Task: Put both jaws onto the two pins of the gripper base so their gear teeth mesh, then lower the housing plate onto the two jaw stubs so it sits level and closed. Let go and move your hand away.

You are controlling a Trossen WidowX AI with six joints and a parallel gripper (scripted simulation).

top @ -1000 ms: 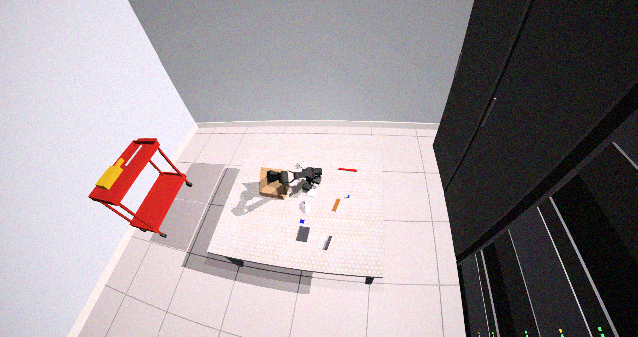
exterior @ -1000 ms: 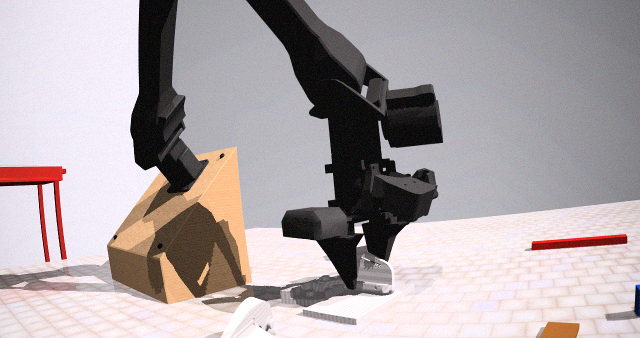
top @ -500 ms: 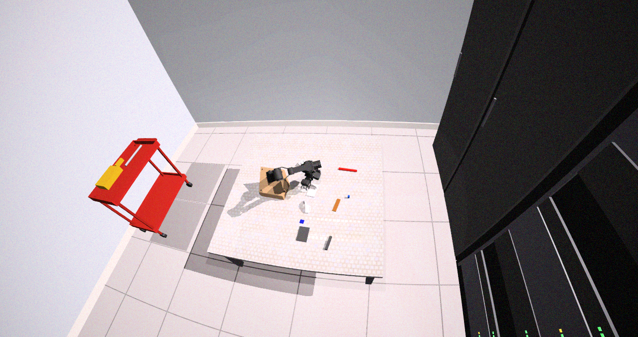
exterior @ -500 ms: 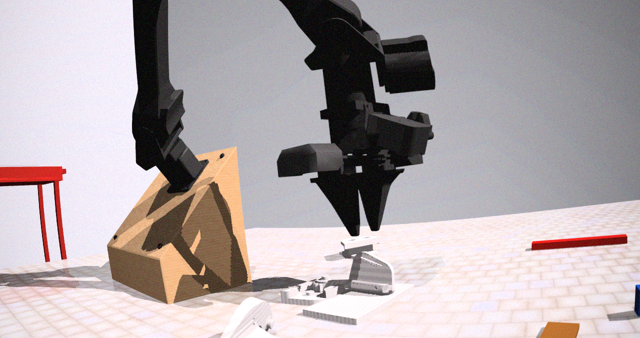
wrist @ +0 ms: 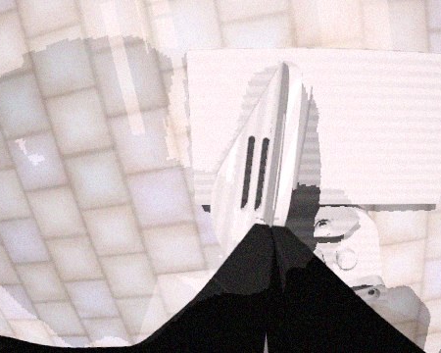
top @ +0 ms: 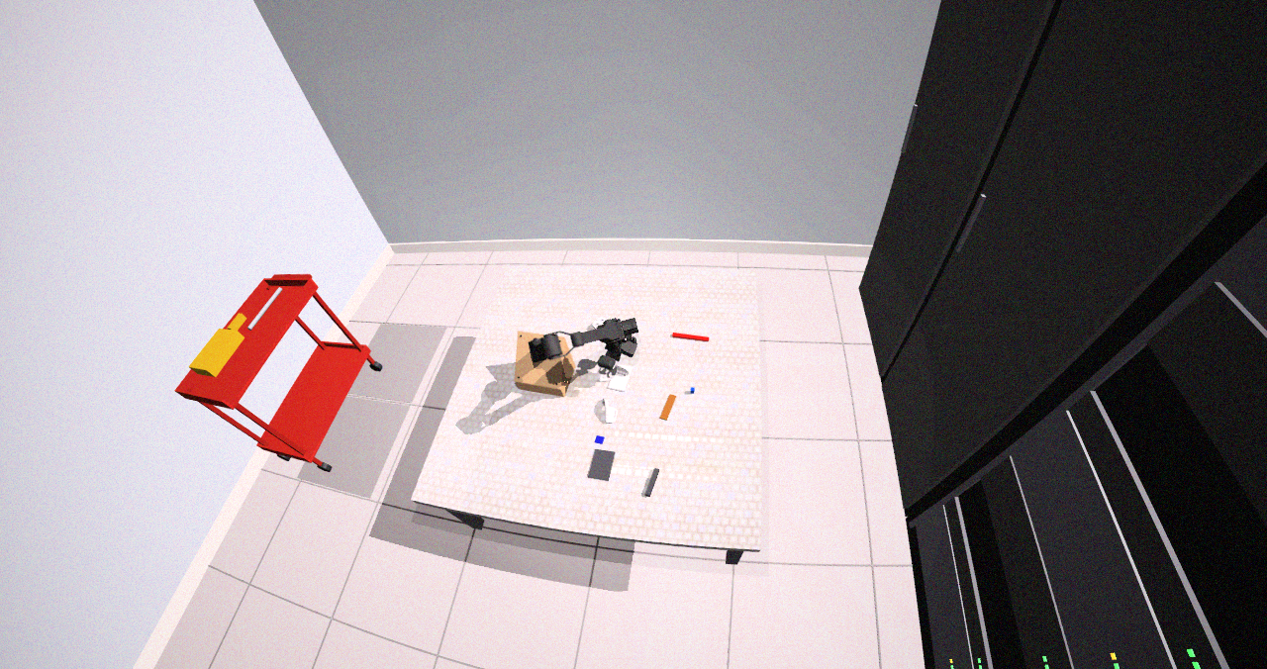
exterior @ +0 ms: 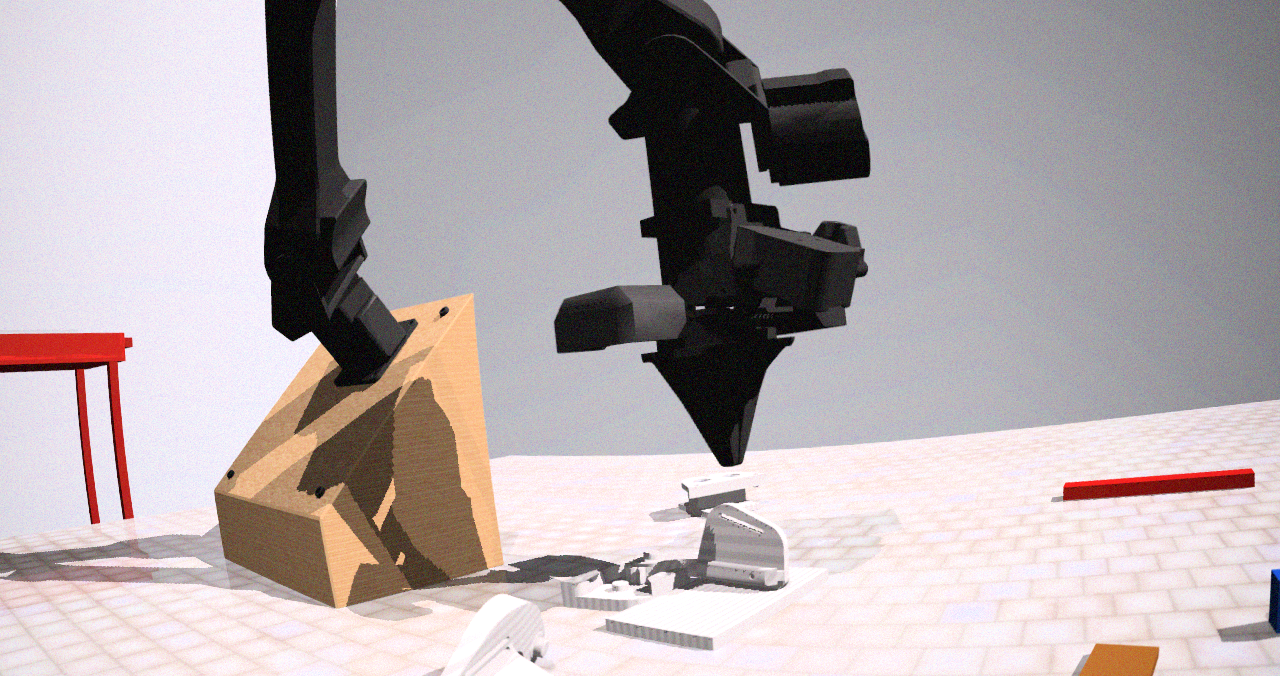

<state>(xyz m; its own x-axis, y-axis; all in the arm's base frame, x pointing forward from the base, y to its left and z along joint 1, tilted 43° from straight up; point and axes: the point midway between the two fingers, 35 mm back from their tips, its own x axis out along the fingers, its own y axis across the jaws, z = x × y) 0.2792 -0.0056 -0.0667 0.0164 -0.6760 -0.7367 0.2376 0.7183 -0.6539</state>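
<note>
My gripper [exterior: 732,462] [wrist: 267,239] is shut and empty, its fingertips together above the parts. Below it a white jaw [exterior: 744,542] [wrist: 231,193] with two slots stands upright by the white gripper base [exterior: 660,629] [wrist: 382,123] [top: 619,383], over its flat slab. Whether it sits on a pin is hidden. A round stub [wrist: 347,259] shows at the base's mechanism end. The other white jaw [exterior: 503,636] [top: 608,412] lies apart on the table. A small white part [exterior: 716,495], apparently the housing plate, lies behind the base.
A red bar [top: 690,336] [exterior: 1159,484], an orange block [top: 667,406] [exterior: 1120,660] and a small blue block [top: 692,390] lie to the right. A blue square [top: 599,439], a dark plate [top: 601,464] and a dark bar [top: 650,482] lie farther forward. The wooden arm mount [exterior: 268,542] stands left.
</note>
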